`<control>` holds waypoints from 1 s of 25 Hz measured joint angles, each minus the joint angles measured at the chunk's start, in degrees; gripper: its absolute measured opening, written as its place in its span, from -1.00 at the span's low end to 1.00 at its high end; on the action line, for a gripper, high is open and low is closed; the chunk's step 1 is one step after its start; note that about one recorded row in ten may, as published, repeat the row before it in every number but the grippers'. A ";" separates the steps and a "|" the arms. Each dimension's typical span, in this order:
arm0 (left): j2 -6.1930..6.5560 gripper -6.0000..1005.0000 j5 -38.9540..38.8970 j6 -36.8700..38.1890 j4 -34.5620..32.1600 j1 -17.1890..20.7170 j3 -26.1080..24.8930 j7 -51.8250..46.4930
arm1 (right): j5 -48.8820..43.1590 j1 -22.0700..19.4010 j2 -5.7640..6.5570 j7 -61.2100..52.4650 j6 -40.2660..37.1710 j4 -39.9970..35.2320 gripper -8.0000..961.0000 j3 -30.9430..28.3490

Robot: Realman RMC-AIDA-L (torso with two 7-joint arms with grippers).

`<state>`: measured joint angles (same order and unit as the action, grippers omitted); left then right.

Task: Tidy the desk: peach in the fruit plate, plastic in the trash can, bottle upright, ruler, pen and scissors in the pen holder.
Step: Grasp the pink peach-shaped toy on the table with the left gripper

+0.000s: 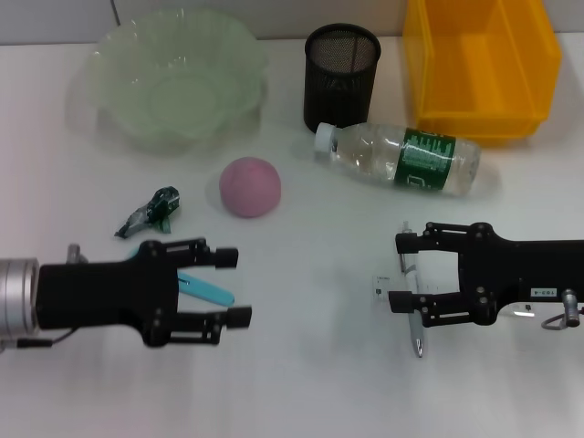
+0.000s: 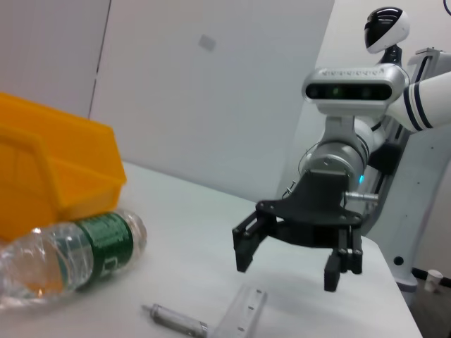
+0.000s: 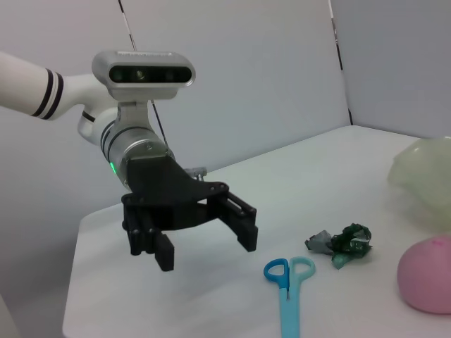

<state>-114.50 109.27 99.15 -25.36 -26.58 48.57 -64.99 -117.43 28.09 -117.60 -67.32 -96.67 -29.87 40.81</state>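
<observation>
Fingers spread on both: left gripper (image 1: 228,287) straddles the scissors (image 1: 203,287), right gripper (image 1: 402,272) straddles pen (image 1: 412,315) and ruler (image 1: 388,290). Nothing tidied yet, I'd say: peach (image 1: 250,187) on the worktop (image 1: 310,383) beyond the left fingers, bottle (image 1: 399,159) lying flat beyond the right, plastic (image 1: 151,211) loose.

Along the far edge of the plain white desk (image 1: 301,383): wide translucent pale green scalloped fruit plate (image 1: 178,78) toward the left corner, black wire-mesh pen holder (image 1: 341,78) mid-edge, bright yellow rectangular trash can (image 1: 479,64) toward the right corner. Clear plastic bottle (image 1: 401,159) lies on its side just before holder and can. Matte pink peach (image 1: 250,187) sits near mid-desk; crumpled green-and-grey plastic wrapper (image 1: 151,212) left of it. Blue-handled scissors (image 1: 205,288) lie before the wrapper. Silver-grey pen (image 1: 414,324) and clear ruler (image 1: 379,287) lie crossed toward the right.
</observation>
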 joint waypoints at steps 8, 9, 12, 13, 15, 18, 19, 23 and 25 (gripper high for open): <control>-2.46 0.51 -0.48 -4.49 -3.75 -3.23 -5.45 0.07 | 0.00 -0.12 0.00 0.28 0.04 0.17 0.72 0.01; -2.83 0.51 -0.47 -6.71 -3.80 -4.18 -5.74 0.13 | 0.00 -0.12 0.00 0.27 0.06 0.17 0.72 0.08; -3.62 0.51 -0.36 -12.52 -3.72 -6.37 -5.43 0.19 | 0.01 -0.13 0.00 0.21 0.08 0.17 0.72 0.20; -3.90 0.50 -0.13 -16.26 -3.07 -7.67 -5.15 0.19 | 0.00 -0.14 0.00 0.11 0.09 0.17 0.72 0.21; -4.01 0.50 0.07 -19.70 -2.07 -8.82 -4.96 0.19 | 0.00 -0.17 0.00 0.04 0.09 0.17 0.72 0.18; -4.11 0.49 0.10 -22.96 -1.46 -9.67 -3.99 0.26 | 0.01 -0.23 -0.03 0.02 0.09 0.17 0.72 0.16; -4.16 0.49 0.04 -24.37 -1.41 -9.91 -3.06 0.31 | 0.01 -0.27 -0.05 0.00 0.09 0.17 0.72 0.15; -4.26 0.48 -0.16 -27.18 -1.39 -10.28 -0.78 0.34 | 0.01 -0.40 -0.08 -0.07 0.09 0.23 0.72 -0.04; -4.35 0.48 -0.20 -29.19 -1.37 -10.54 0.66 0.32 | 0.01 -0.40 -0.07 -0.13 0.09 0.26 0.72 -0.13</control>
<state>-118.86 109.07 69.96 -26.73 -37.12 49.22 -64.67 -117.42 27.68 -117.67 -67.45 -96.59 -29.62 40.67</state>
